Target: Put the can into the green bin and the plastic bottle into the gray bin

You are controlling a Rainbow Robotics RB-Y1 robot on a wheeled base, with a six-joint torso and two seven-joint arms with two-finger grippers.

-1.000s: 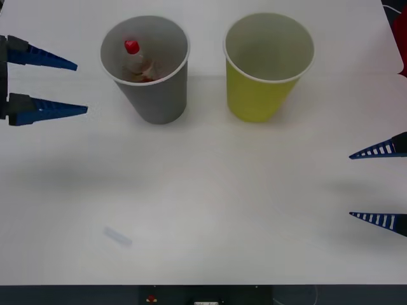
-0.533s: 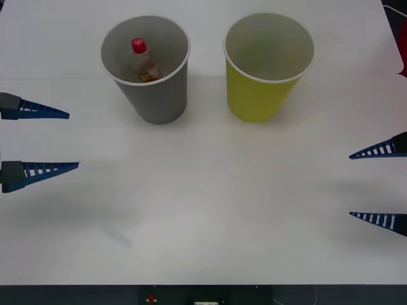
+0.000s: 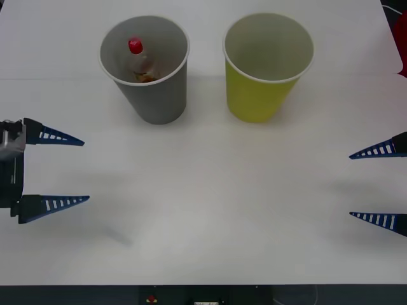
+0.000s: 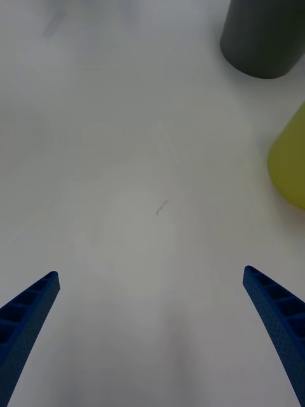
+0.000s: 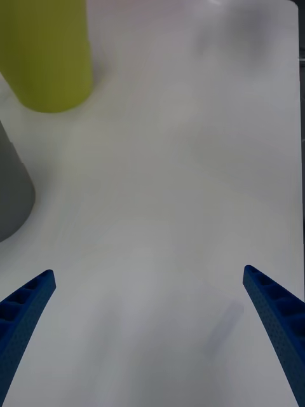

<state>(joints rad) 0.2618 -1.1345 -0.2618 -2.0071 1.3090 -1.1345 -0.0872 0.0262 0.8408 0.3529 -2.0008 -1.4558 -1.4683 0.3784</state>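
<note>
Two grippers sit at the near edges of the white table [image 3: 210, 210], both spread wide and holding nothing. The left gripper [image 3: 86, 169] is at the near left and has drawn back toward the robot over the last second, from a position level with the gray bin [image 3: 152, 95] at the far left. The right gripper [image 3: 350, 185] is at the near right, unchanged over the same interval.

Farther out, the gray bin stands upright at the far left with the plastic bottle [image 3: 140, 60] inside it, red cap up, leaning against the inner wall. The bottle has settled slightly within the bin. Judgement: the bottle half of the task is complete and the left arm is retiring.

The green bin [image 3: 257, 95] stands upright just right of the gray bin, apart from it. Its interior appears bare of any can; that half looks outstanding.

The table surface is plain white, with a faint mark between the grippers. A dark strip runs along the near edge.
</note>
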